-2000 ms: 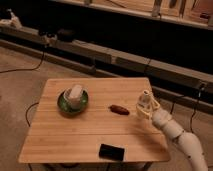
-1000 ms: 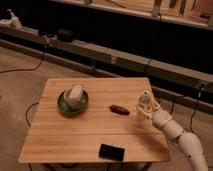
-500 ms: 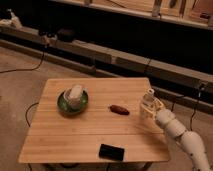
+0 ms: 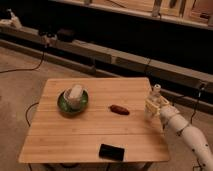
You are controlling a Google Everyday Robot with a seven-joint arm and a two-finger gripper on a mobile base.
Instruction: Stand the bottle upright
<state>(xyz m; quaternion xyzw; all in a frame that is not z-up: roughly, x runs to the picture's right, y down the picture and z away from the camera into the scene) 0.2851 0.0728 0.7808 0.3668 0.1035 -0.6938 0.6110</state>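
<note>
The gripper [image 4: 154, 108] is at the right edge of the table [image 4: 95, 131], about midway between its near and far sides, with the arm reaching in from the lower right. It appears clamped on the bottle [image 4: 156, 91], whose pale cap end points up above the claw.

Change over the last two seconds: the bottle stood nearly upright with its cap at the top. It still stands close to vertical and has shifted slightly right (the wrist has rotated with it). Nothing else on the table has moved.

Meaning for the task: the reorientation is judged largely complete. Whether the bottle's base touches the table cannot be told from this view. The remaining work is judged to be setting the base down flat and releasing without tipping it. The edge is close, so a placement further left would be safer.

Other items, all well apart from the bottle:
- green bowl [image 4: 61, 103] holding a white object [image 4: 75, 93], left
- small brown item [image 4: 119, 109], centre
- black flat object [image 4: 111, 151], near edge
</note>
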